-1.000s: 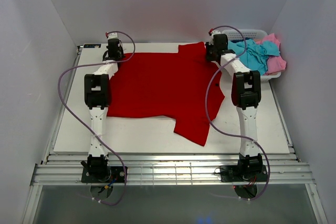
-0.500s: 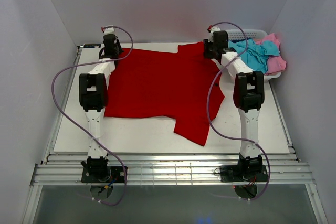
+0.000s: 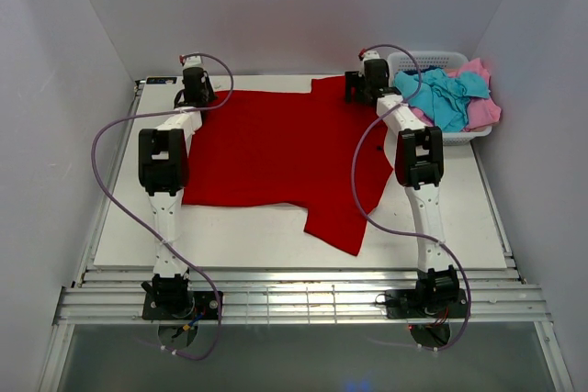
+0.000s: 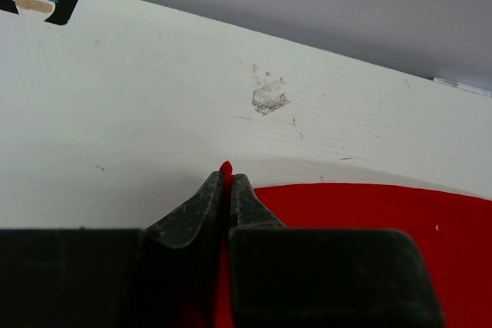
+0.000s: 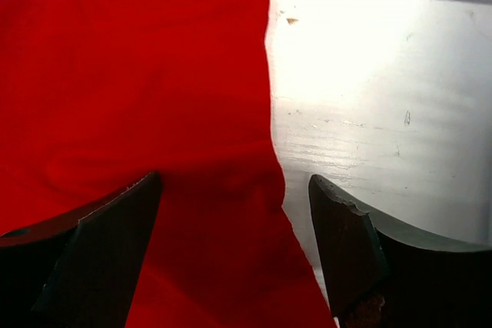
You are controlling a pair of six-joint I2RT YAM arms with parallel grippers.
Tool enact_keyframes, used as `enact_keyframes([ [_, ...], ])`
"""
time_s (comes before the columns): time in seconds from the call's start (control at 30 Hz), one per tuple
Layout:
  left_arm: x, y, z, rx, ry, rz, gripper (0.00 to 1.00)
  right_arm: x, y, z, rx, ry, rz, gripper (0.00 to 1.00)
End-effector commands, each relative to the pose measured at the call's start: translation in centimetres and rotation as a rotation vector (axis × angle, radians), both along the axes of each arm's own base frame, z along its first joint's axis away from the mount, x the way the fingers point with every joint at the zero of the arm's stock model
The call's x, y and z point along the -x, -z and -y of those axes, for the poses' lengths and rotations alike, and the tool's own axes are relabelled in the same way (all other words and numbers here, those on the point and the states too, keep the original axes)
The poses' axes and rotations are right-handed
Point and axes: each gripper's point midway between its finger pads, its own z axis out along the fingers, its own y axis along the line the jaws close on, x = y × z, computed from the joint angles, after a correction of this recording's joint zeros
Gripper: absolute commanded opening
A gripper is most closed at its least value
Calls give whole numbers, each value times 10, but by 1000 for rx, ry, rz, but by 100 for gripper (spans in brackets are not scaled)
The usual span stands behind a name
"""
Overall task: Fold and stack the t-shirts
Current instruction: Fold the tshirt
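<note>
Upper left, my left gripper (image 4: 226, 177) pinches the red t-shirt (image 3: 276, 149), spread flat mid-frame. My right gripper (image 5: 234, 182) hangs over its top sleeve, fingers wide apart. Upper right, the turquoise t-shirt (image 3: 441, 98) and pink t-shirt (image 3: 484, 113) fill the basket (image 3: 413, 59).

A big bright red t-shirt (image 3: 276, 149) lies spread mostly flat across the white table (image 3: 119, 227). It is turned sideways, with one sleeve pointing to the near edge and the other up at the far edge. Its near hem runs a little wavy. At the far right a turquoise t-shirt (image 3: 441, 98) sits crumpled in a white basket (image 3: 413, 60). A pink t-shirt (image 3: 484, 112) is bunched beside it and spills over the rim.
</note>
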Motion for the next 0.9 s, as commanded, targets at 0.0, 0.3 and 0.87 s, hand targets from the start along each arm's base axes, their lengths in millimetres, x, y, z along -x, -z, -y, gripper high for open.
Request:
enact_keyframes([
  [0.0,2,-51,-3,7,3,78,0,-22,-31,2,-3,37,120,83],
  [0.3,5,-52,-3,4,6,76,0,-36,-34,-3,-44,22,185,73],
  [0.87,9,-43,-6,-1,-8,56,0,-26,-42,1,-67,5,183,20],
])
